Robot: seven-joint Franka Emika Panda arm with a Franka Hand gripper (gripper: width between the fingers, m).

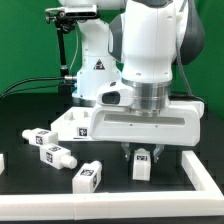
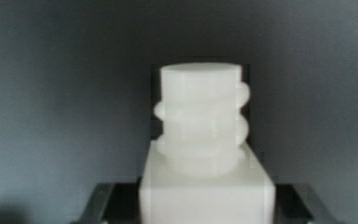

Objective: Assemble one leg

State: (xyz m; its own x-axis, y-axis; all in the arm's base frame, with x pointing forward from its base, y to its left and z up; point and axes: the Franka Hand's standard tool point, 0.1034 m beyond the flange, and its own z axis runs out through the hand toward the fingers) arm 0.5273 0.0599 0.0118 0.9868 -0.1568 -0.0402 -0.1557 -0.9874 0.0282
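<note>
My gripper (image 1: 142,158) is shut on one leg (image 1: 142,165), a stubby white peg-block with a black-and-white tag, and holds it just above the black table in front of the large flat white square panel (image 1: 128,126). In the wrist view the held leg (image 2: 201,130) fills the middle, its threaded round peg end pointing away from the camera, with the dark fingers (image 2: 108,203) pressed against both its sides. Three other legs lie on the table at the exterior view's left: one (image 1: 39,136), one (image 1: 55,155) and one (image 1: 87,177).
A white L-shaped bar (image 1: 203,177) runs along the exterior view's right front. A white edge (image 1: 2,163) shows at the far left. The arm's base and a black stand (image 1: 66,55) rise behind the panel, against a green backdrop.
</note>
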